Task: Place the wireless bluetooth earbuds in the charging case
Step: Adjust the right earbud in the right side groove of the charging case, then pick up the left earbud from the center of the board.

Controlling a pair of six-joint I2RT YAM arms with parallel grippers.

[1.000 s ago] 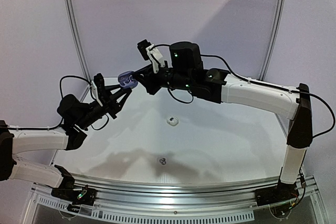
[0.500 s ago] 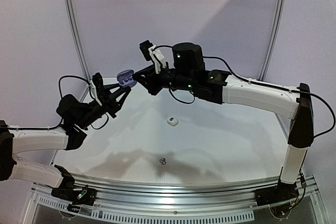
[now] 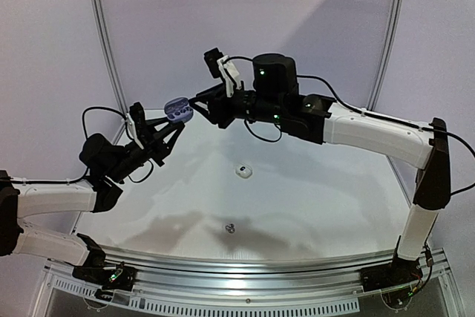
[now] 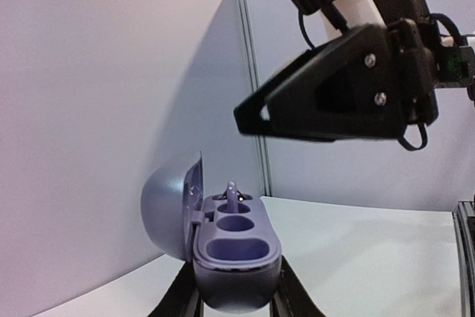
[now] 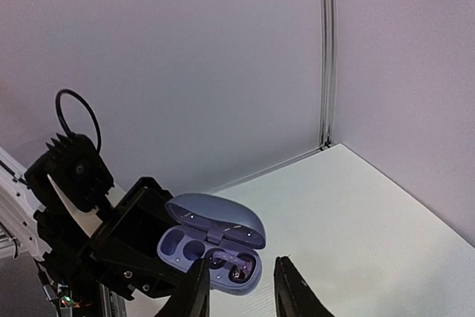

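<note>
Lilac charging case (image 3: 178,110) — one, lid up — gripped by left end effector (image 3: 172,125); right end effector (image 5: 241,291) gapes empty. Counter (image 3: 319,198): one white rounded object, one dark earbud (image 3: 231,227).

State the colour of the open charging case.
The charging case is pale purplish-blue, clearest in the left wrist view.

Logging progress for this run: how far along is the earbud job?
Done: one earbud sits in the open charging case. In hand: the left end effector holds the case aloft; the right end effector hovers beside it, open and empty. Left: a dark earbud lies on the table; two wells are empty.
</note>
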